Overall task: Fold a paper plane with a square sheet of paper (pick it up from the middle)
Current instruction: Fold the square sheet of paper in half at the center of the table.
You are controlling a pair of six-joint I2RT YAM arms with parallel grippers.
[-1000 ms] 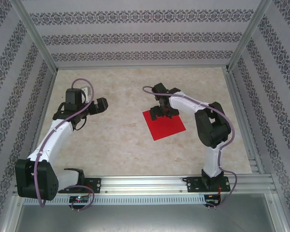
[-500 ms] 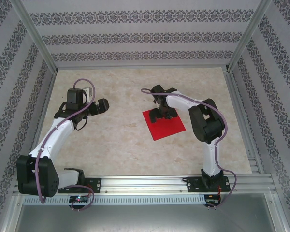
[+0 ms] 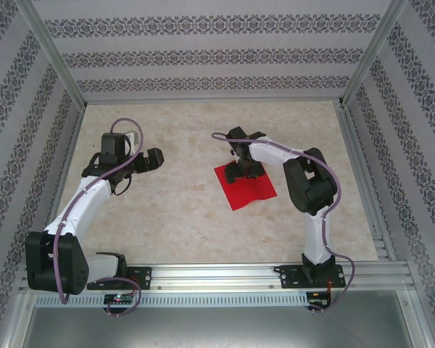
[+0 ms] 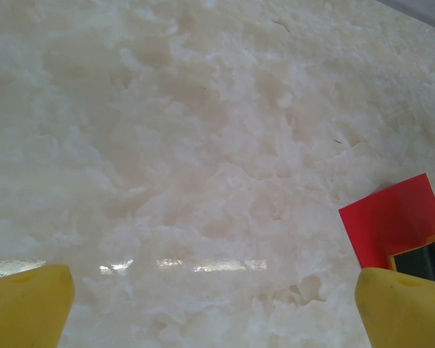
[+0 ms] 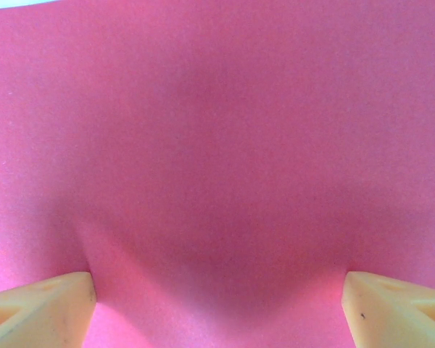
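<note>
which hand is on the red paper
The right hand: its fingertips press on the square sheet of paper. The left hand hangs open over the table, off the sheet.

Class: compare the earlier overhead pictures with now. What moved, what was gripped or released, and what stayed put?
The right arm's elbow swung left, and the right tool pressed onto the far part of the red sheet, which puckers between its fingertips, not yet pinched. The left tool stayed open above the table; the sheet kept its place.
</note>
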